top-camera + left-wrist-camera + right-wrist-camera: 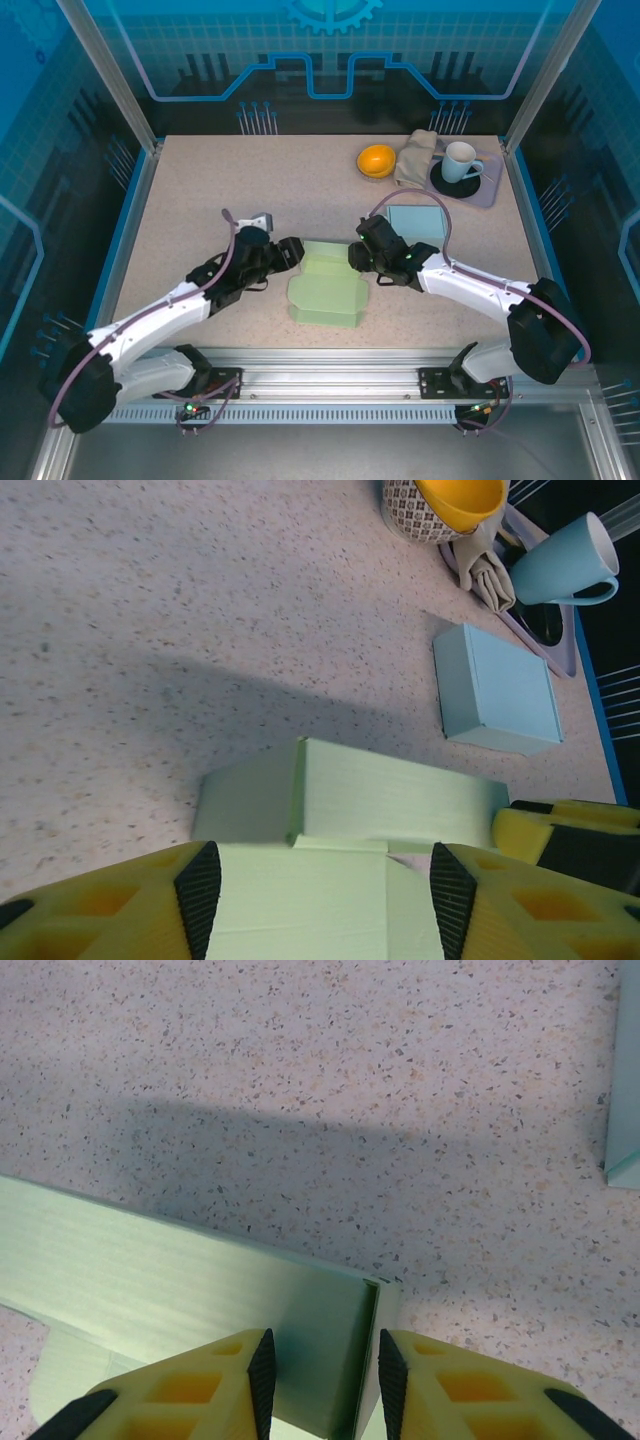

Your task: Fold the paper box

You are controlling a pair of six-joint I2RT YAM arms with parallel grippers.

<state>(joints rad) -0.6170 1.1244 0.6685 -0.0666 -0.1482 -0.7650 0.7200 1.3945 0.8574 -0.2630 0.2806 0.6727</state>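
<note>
Paper box (326, 290), pale green and partly folded, lies on the speckled surface (200, 200) between both arms. Left gripper (318, 895) fingers straddle one flap, spread wide. Right gripper (322, 1370) fingers stand narrow, part open around an upright side wall at its end.

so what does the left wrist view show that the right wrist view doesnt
Left wrist: the yellow bowl, blue mug, folded cloth and the whole blue box, plus a panel of the green paper box between its fingers.

Right wrist: the green box's raised wall between its fingers.

Both: the green box and speckled table.
</note>
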